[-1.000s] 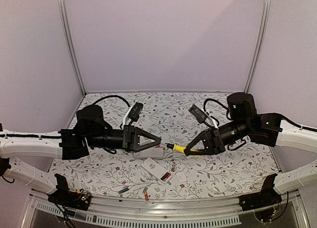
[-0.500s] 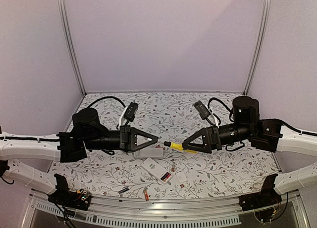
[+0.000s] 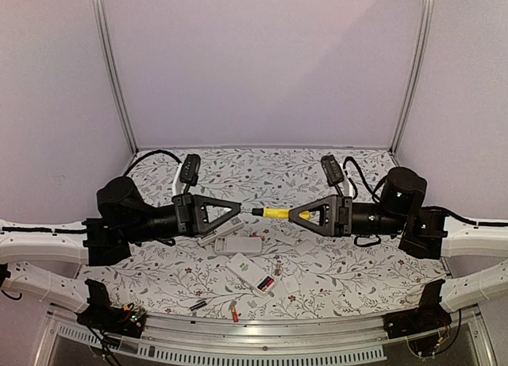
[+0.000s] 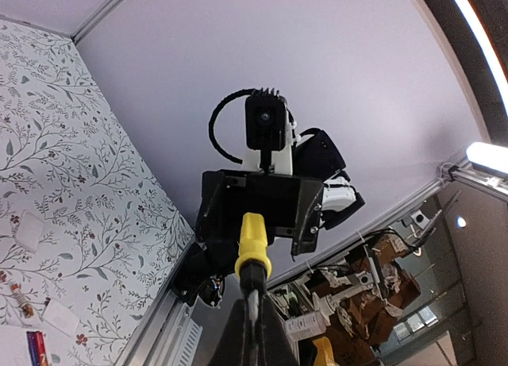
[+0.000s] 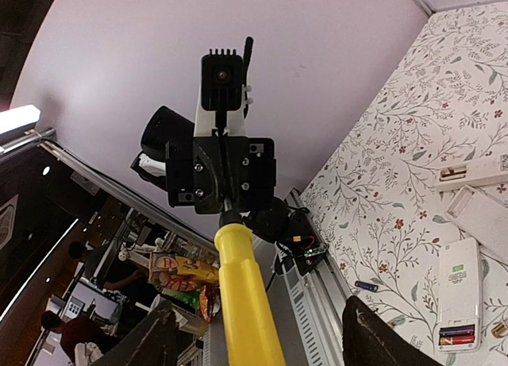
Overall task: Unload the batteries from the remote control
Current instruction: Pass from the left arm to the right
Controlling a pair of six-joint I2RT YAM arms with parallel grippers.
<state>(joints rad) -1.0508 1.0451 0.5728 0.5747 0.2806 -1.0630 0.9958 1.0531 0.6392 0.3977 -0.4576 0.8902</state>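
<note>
yellow-handled screwdriver mid-air above worktop centre; left end effector clamped on shaft, right end effector wide around handle; batteries in remote near front edge.

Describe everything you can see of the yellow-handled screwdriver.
The screwdriver has a yellow, plastic-looking handle and a silver shaft. It hangs about level in the air above the table. The left gripper is shut on its shaft; the right gripper is open, with a finger on either side of the handle.
</note>
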